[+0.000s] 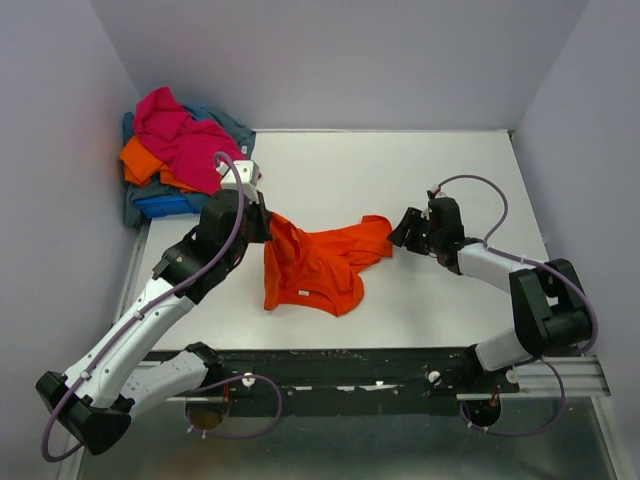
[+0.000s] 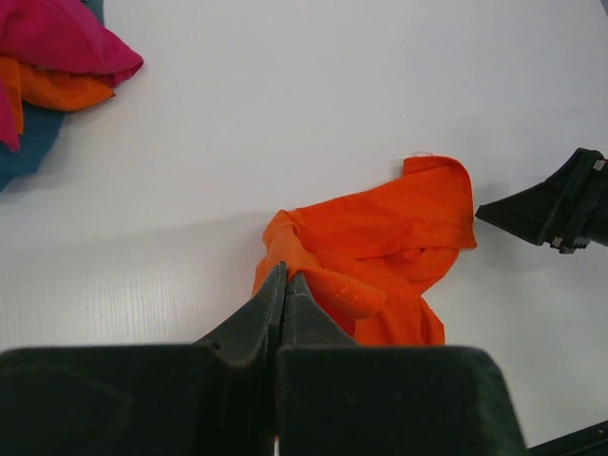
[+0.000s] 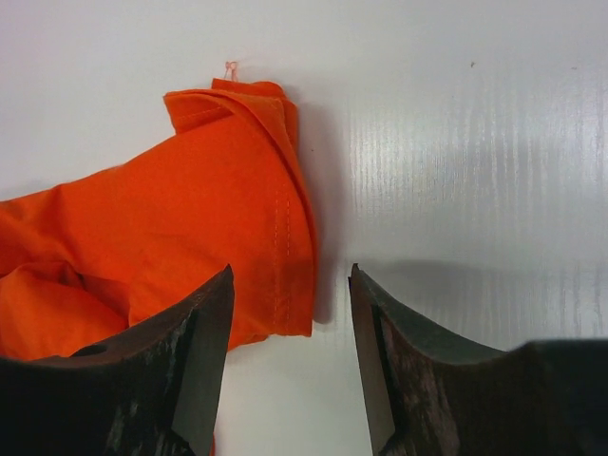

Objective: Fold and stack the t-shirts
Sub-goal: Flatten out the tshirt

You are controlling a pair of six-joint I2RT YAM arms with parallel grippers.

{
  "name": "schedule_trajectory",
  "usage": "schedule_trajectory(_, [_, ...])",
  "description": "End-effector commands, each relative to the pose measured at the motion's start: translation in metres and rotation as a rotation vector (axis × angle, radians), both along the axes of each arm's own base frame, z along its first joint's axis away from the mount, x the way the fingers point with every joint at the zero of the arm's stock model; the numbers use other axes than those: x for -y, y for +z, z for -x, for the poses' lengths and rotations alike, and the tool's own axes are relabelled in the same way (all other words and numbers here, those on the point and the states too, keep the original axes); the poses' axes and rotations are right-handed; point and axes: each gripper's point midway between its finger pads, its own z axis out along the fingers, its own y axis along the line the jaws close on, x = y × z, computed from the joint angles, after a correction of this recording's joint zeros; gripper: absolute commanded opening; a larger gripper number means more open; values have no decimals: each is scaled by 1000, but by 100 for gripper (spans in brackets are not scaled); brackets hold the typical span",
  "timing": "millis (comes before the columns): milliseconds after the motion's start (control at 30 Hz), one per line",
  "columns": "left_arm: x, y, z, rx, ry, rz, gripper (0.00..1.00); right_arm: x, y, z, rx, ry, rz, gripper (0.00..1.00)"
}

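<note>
The left gripper is pinched together on a bunched edge of the orange t-shirt. The right gripper has its jaws apart at the shirt's opposite end, with one finger over the hemmed edge. The shirt lies crumpled in the middle of the bench, between the two grippers. A pile of t-shirts, pink, orange and blue, sits in the far left corner.

orange t-shirt — soft matt cloth | table — smooth white, faintly ribbed sheen
</note>
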Motion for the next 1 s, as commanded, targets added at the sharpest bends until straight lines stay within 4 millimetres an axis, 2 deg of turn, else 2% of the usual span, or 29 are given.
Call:
schedule_trajectory(0, [-9,6,0,22,44,14,0,-4,-13,5,-83,-5,-20,59])
schedule_trajectory(233, [-10,5,-3,14,56,3,0,-5,-26,21,-154,-45,-70,57])
schedule_trajectory(467, [-10,6,-7,9,68,-10,0,-33,-43,30,-248,31,-214,50])
schedule_trajectory(500, [-10,6,-8,6,70,-11,0,-37,-45,32,-259,43,-232,47])
schedule_trajectory(533, [-9,7,-8,6,71,-13,0,-38,-44,32,-255,46,-246,38])
schedule_trajectory(600, [-10,5,-9,-3,81,-19,0,-39,-33,30,-214,51,-257,17])
schedule_trajectory(667, [-13,5,-12,-10,104,-31,0,-30,-23,26,-175,24,-213,2])
schedule_trajectory(800, [-17,10,-23,-21,151,-61,0,-12,26,8,-47,-38,-130,1])
schedule_trajectory(967, [-25,31,-49,-35,220,-71,0,18,113,-9,149,-131,-24,1])
